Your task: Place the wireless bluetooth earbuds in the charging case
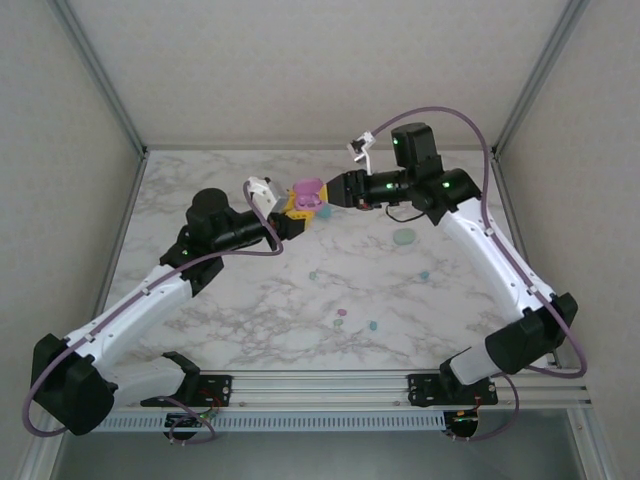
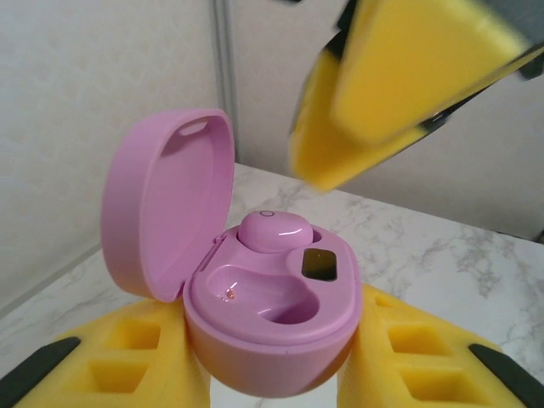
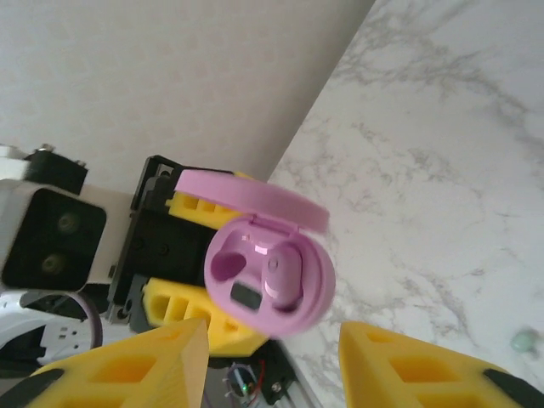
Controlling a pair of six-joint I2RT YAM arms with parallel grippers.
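Observation:
My left gripper is shut on the open pink charging case and holds it above the table, lid up. One pink earbud sits in the case's far slot; the near slot is empty. From above, the case hangs between the two arms at mid-back. My right gripper is open just to the right of the case, with nothing between its yellow fingers. The seated earbud faces it. Loose earbuds lie on the marble: teal ones and a pink one.
A mint-green oval case lies on the marble table under the right arm. A metal frame and walls close in the table at the back and sides. The right gripper's yellow fingers hang above the case in the left wrist view.

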